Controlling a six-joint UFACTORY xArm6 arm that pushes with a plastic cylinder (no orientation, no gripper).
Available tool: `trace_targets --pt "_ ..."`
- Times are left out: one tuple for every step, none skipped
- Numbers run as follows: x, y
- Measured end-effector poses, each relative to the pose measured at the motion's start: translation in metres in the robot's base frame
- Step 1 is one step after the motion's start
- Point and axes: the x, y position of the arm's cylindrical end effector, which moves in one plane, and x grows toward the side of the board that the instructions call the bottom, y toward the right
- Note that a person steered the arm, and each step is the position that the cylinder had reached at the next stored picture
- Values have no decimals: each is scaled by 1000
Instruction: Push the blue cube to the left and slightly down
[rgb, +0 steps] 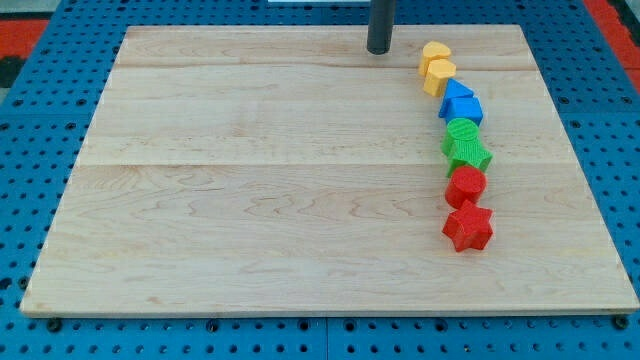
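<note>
Here, my tip (379, 49) sits up and left of the small blue cube (465, 107) on the wooden board (250, 190), not touching; there is no claw.

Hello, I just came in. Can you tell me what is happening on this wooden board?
A robot arm with a dark rod is meant to push the blue cube left and slightly down. My tip rests near the view's top edge of the wooden board, up and to the left of the blocks, touching none. The blocks form a curved column on the view's right: two yellow blocks, two blue ones, two green blocks, then a red cylinder and a red star.
</note>
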Motion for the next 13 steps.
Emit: trace_targets --pt "-3 52" --pt "-10 58" --pt "21 82" --pt "54 79" --pt "99 79" --pt "150 79" --pt "155 76" --pt "114 75" --pt "66 54" --pt "36 87" --pt "39 123" --pt "65 117" --pt "102 106"
